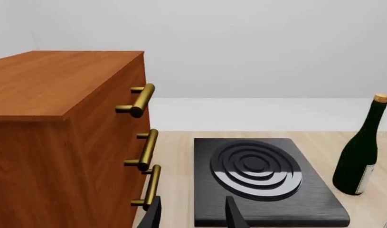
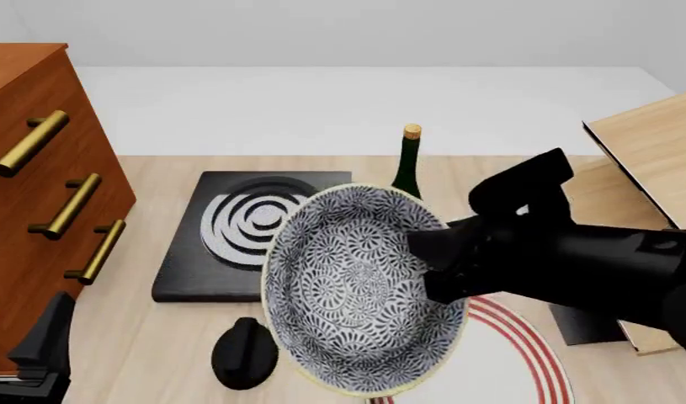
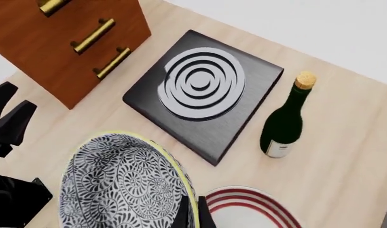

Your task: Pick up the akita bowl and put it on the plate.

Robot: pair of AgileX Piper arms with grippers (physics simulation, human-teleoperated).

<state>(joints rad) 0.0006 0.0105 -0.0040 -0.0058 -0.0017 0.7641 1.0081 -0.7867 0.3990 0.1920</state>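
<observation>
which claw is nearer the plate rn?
Right. The right claw holds the akita bowl by its rim, lifted just beside the plate. The left claw sits far off by the wooden drawers.

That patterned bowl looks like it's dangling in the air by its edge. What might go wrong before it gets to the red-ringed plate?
Three things, I'd guess. The right gripper pinches the akita bowl only at its rim, and the bowl hangs tilted, so it could slip. The wine bottle stands close behind the bowl and could be knocked. The plate is mostly hidden beneath bowl and arm, so the drop could land off-centre.
</observation>
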